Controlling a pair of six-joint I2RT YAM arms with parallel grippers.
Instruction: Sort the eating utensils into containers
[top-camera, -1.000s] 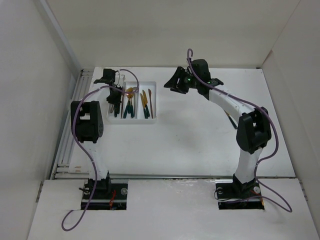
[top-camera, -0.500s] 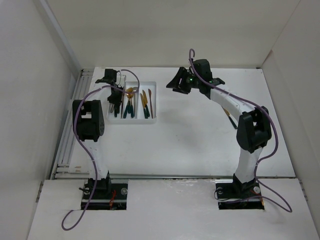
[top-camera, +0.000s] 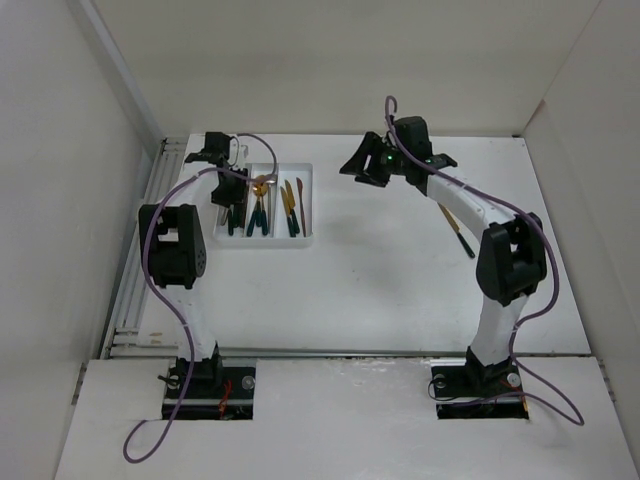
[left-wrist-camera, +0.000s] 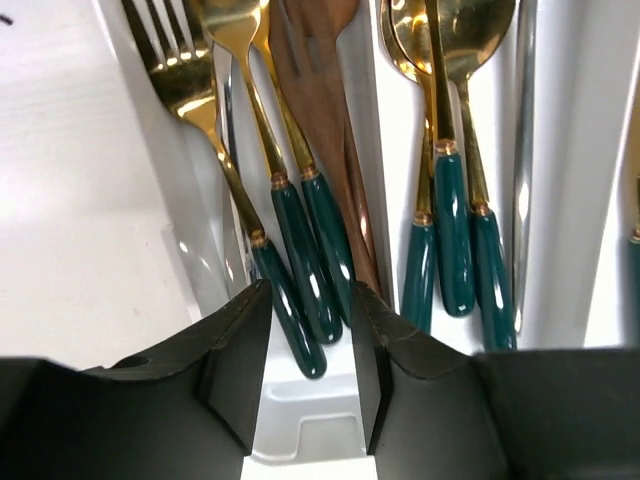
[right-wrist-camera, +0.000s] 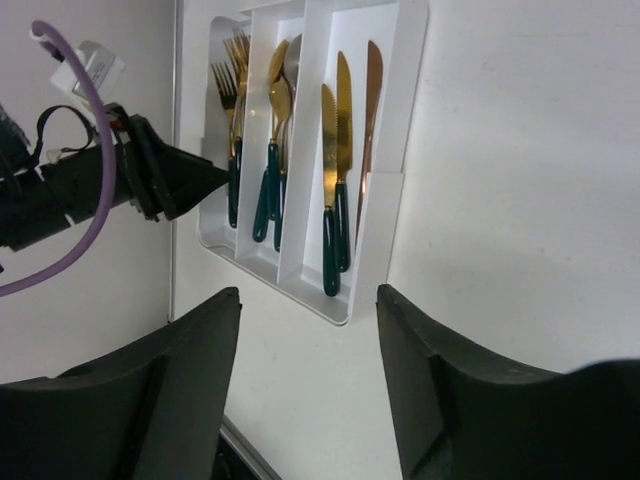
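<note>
overhead, two open pincers and one utensil outside the tray

the white table (top-camera: 380, 290) takes up most of the view, walled in by white panels. the left arm (top-camera: 175, 245) reaches along the table's left side to the far left corner. the right arm (top-camera: 505, 260) bends up and over the middle of the far half, its wrist held above the surface.

the white tray (top-camera: 311, 205) lies at the far left, its three long compartments side by side. the forks (left-wrist-camera: 250, 120) lie in the left one with a brown wooden-looking piece (left-wrist-camera: 320, 120) beside them. the spoons (left-wrist-camera: 445, 200) lie in the middle one and the knives (right-wrist-camera: 340, 130) in the right one. most have gold heads and dark green handles.

the left gripper (left-wrist-camera: 310, 290) hangs low over the near end of the fork compartment. its jaws are a narrow way apart, straddling the ends of the green handles, which lie flat in the tray. nothing is lifted.

the right gripper (right-wrist-camera: 308, 295) hovers to the right of the tray, well apart from it. its jaws are wide and hold nothing.

one loose utensil (top-camera: 455, 228) lies on the bare table just beside the right forearm, far from the tray. it is too small to tell its kind.
</note>
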